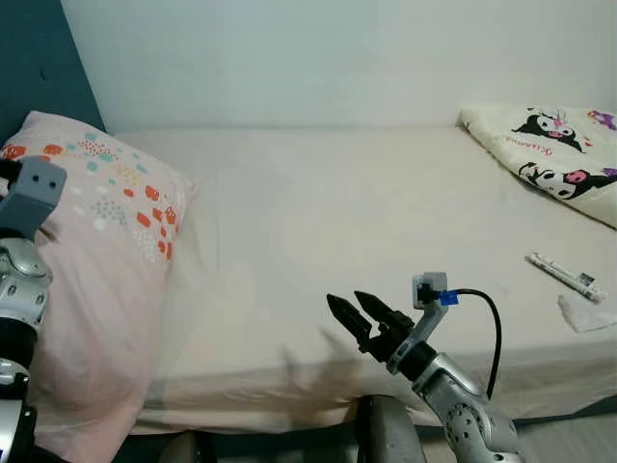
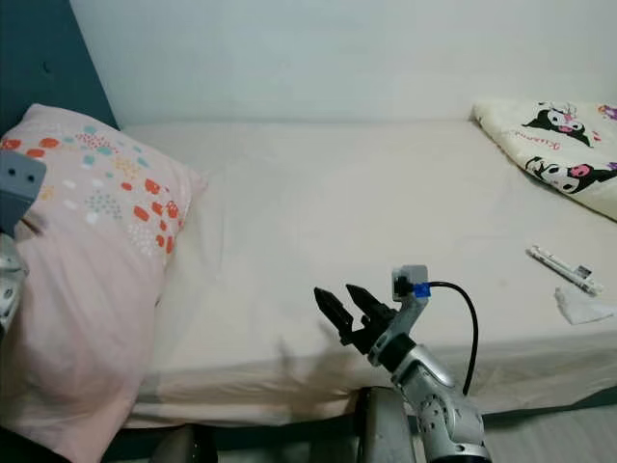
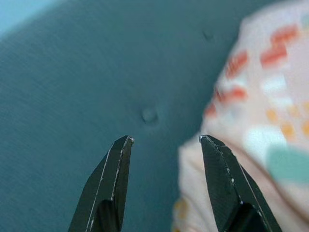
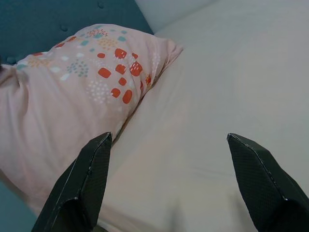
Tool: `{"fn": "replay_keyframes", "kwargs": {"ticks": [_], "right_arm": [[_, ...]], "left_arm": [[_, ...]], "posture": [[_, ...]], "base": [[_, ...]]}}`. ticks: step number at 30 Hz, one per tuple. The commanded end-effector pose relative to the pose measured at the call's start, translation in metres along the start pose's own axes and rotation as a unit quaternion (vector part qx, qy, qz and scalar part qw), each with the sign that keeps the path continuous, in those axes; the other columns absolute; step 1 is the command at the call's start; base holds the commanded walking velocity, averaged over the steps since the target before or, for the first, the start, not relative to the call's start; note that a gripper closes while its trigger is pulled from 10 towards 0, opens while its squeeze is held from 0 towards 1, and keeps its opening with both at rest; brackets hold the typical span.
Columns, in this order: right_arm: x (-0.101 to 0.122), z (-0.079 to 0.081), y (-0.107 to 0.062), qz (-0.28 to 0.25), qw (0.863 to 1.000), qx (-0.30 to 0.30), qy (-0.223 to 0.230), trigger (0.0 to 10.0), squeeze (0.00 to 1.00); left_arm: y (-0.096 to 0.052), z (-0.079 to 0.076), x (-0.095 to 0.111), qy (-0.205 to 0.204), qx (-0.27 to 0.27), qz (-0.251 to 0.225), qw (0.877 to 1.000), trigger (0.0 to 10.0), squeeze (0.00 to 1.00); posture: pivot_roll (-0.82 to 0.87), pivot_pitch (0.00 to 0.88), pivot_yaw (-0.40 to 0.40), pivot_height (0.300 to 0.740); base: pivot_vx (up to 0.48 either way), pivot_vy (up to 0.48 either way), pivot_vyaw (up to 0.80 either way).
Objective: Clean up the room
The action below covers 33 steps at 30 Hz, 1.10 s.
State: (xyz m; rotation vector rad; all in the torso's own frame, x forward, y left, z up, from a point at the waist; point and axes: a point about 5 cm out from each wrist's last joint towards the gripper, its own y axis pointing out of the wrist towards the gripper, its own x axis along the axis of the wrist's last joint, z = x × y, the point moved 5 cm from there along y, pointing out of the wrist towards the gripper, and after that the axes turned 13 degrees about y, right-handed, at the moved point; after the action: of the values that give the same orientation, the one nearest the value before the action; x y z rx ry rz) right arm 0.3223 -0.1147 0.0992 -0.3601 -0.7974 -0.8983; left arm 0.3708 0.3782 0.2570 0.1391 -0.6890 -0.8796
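A pink pillow (image 1: 96, 260) with red and teal spots leans against the teal headboard (image 1: 39, 68) at the left end of the bed (image 1: 318, 222). My right gripper (image 1: 357, 311) hovers open over the bed's front edge, pointing toward the pillow (image 4: 77, 92). My left arm (image 1: 24, 251) rises at the far left in front of the pillow; its gripper (image 3: 164, 140) is open, aimed at the headboard (image 3: 72, 87) beside the pillow's edge (image 3: 260, 111). A white pen-like stick (image 1: 566, 276) and a crumpled tissue (image 1: 585, 313) lie on the bed at the right.
A cream blanket (image 1: 559, 154) printed with cartoon figures is bunched at the bed's far right corner. A white wall (image 1: 337, 58) runs behind the bed. The middle of the mattress is bare sheet.
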Motion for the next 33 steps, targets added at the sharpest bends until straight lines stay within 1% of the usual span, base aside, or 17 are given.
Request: {"fn": "replay_keyframes", "kwargs": {"ticks": [1,5,7,12,15,16,17,19,22,24,26,27,28,29,31,32,33], "right_arm": [[0.000,0.000,0.004,-0.001,1.000,-0.002,-0.003,10.0,0.00],[0.001,0.000,0.005,-0.001,1.000,-0.002,-0.003,10.0,0.00],[0.001,-0.001,0.005,-0.001,1.000,-0.004,-0.003,10.0,0.00],[0.003,-0.004,0.005,-0.005,1.000,-0.011,0.000,10.0,0.00],[0.007,-0.005,0.006,-0.012,1.000,-0.009,0.007,10.0,0.00],[0.007,-0.005,0.006,-0.012,1.000,-0.009,0.007,10.0,0.00],[0.014,-0.003,0.009,-0.023,1.000,0.002,0.016,10.0,0.00],[0.014,-0.003,0.009,-0.023,1.000,0.002,0.016,10.0,0.00],[0.016,0.002,0.012,-0.025,0.999,0.016,0.018,10.0,0.00],[0.016,0.002,0.012,-0.025,0.999,0.016,0.018,10.0,0.00],[0.016,0.005,0.014,-0.025,0.999,0.021,0.020,10.0,0.00],[0.016,0.005,0.014,-0.025,0.999,0.021,0.020,10.0,0.00],[0.015,0.004,0.014,-0.026,0.999,0.021,0.021,10.0,0.00],[0.015,0.004,0.014,-0.026,0.999,0.021,0.021,10.0,0.00],[0.013,0.002,0.014,-0.028,0.999,0.015,0.026,10.0,0.00],[0.013,0.002,0.014,-0.028,0.999,0.015,0.026,10.0,0.00],[0.012,0.001,0.014,-0.028,0.999,0.014,0.027,10.0,0.00]], "left_arm": [[0.009,0.022,0.015,-0.051,0.025,-0.023,0.998,10.0,0.00],[0.009,0.017,0.011,-0.082,0.011,-0.005,0.997,10.0,0.00],[0.005,0.005,-0.005,0.003,0.000,0.003,1.000,10.0,0.00],[0.003,0.014,-0.006,0.074,0.029,-0.023,0.997,10.0,0.00],[0.002,0.012,0.006,0.003,0.008,-0.047,0.999,10.0,0.00],[0.002,0.012,0.006,0.003,0.008,-0.047,0.999,10.0,0.00],[-0.009,-0.014,0.029,-0.191,-0.094,-0.062,0.975,10.0,0.00],[-0.009,-0.014,0.029,-0.191,-0.094,-0.062,0.975,10.0,0.00],[-0.035,-0.043,0.064,-0.344,-0.204,-0.098,0.911,10.0,0.00],[-0.035,-0.043,0.064,-0.344,-0.204,-0.098,0.911,10.0,0.00],[-0.062,-0.064,0.080,-0.415,-0.262,-0.090,0.866,10.0,0.00],[-0.062,-0.064,0.080,-0.415,-0.262,-0.090,0.866,10.0,0.00],[-0.076,-0.074,0.087,-0.446,-0.286,-0.078,0.845,10.0,0.00],[-0.076,-0.074,0.087,-0.446,-0.286,-0.078,0.845,10.0,0.00],[-0.110,-0.099,0.098,-0.486,-0.339,-0.047,0.804,10.0,0.00],[-0.110,-0.099,0.098,-0.486,-0.339,-0.047,0.804,10.0,0.00],[-0.125,-0.108,0.105,-0.493,-0.364,-0.042,0.789,10.0,0.00]], "posture": [[-0.08,0.040,-0.026,0.446],[-0.07,0.040,-0.029,0.446],[-0.09,0.033,-0.026,0.446],[-0.08,0.024,-0.032,0.446],[-0.08,0.017,-0.036,0.446],[-0.08,0.017,-0.036,0.446],[-0.08,0.010,-0.035,0.456],[-0.08,0.010,-0.035,0.456],[-0.07,0.007,-0.036,0.471],[-0.07,0.007,-0.036,0.471],[-0.07,0.009,-0.034,0.481],[-0.07,0.009,-0.034,0.481],[-0.07,0.008,-0.033,0.486],[-0.07,0.008,-0.033,0.486],[-0.07,0.003,-0.032,0.496],[-0.07,0.003,-0.032,0.496],[-0.07,0.002,-0.032,0.501]], "base": [[0.000,0.000,0.00],[0.000,0.000,0.00],[0.000,0.000,0.00],[0.000,0.000,0.00],[0.000,0.000,0.00],[0.000,0.000,0.00],[0.000,0.000,0.00],[0.000,0.000,0.00],[0.000,0.000,0.00],[0.000,0.000,0.00],[0.000,0.000,0.00],[0.000,0.000,0.00],[0.000,0.000,0.00],[0.000,0.000,0.00],[-0.135,0.000,0.00],[-0.270,0.000,0.00],[-0.480,0.000,0.00]]}}
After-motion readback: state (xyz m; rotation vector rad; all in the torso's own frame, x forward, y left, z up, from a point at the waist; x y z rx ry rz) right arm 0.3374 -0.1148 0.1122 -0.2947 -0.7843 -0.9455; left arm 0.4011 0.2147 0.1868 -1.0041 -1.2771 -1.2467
